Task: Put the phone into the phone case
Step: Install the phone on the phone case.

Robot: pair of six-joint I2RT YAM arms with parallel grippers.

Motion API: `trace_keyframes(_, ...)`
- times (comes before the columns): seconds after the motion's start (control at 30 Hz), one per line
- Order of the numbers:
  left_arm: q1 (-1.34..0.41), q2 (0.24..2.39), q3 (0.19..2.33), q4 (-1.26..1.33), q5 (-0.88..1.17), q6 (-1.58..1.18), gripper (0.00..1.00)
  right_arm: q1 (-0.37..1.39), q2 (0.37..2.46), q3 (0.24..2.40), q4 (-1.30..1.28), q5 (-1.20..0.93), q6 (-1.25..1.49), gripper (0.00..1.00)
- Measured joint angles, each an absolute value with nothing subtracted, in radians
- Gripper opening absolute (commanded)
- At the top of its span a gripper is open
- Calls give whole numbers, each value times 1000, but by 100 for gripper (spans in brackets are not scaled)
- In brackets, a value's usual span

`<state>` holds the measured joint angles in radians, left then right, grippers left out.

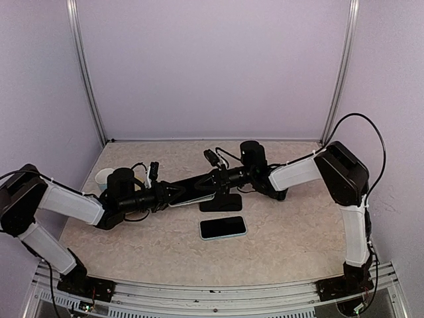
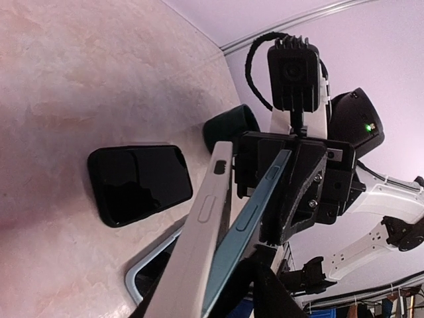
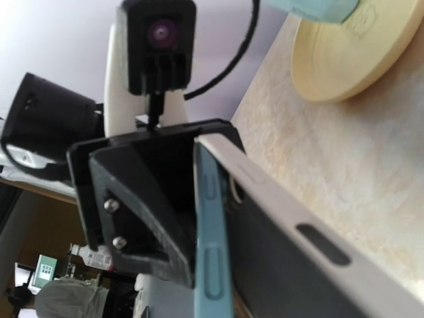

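Between the two arms, above the table, hangs a beige-grey phone case [image 1: 192, 197] with a blue-edged phone [image 2: 260, 209] wedged at an angle against its open side. In the left wrist view the case [image 2: 205, 228] and the phone run down into my left gripper [image 2: 218, 301], whose dark fingers [image 2: 281, 295] press on both from either side. My right gripper [image 2: 295, 182] holds the far end of the phone. In the right wrist view the phone's blue edge [image 3: 213, 265] and the case's rim [image 3: 291, 225] spread apart like a hinge; that gripper's own fingers are hidden.
A black phone or case [image 1: 220, 202] lies flat on the table under the held pair. A second phone in a light-blue case [image 1: 223, 227] lies nearer the front. A cream round object [image 1: 104, 177] sits at the left behind my left arm.
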<state>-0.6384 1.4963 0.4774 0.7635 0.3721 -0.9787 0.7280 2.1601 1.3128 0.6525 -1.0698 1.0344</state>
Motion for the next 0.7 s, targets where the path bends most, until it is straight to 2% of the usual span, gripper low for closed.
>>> trace_keyframes(0.2, -626, 1605, 562, 870, 457, -995, 28, 674, 2117, 1313, 592, -1104, 969, 0)
trace_keyframes(0.4, -622, 1659, 606, 953, 525, -1008, 12, 640, 2091, 1313, 563, -1142, 934, 0)
trace_keyframes(0.47, -622, 1682, 626, 1000, 558, -1017, 10, 626, 2081, 1315, 564, -1163, 922, 8)
trace_keyframes(0.7, -620, 1746, 659, 1070, 593, -1050, 5, 612, 2064, 1329, 463, -1145, 858, 19)
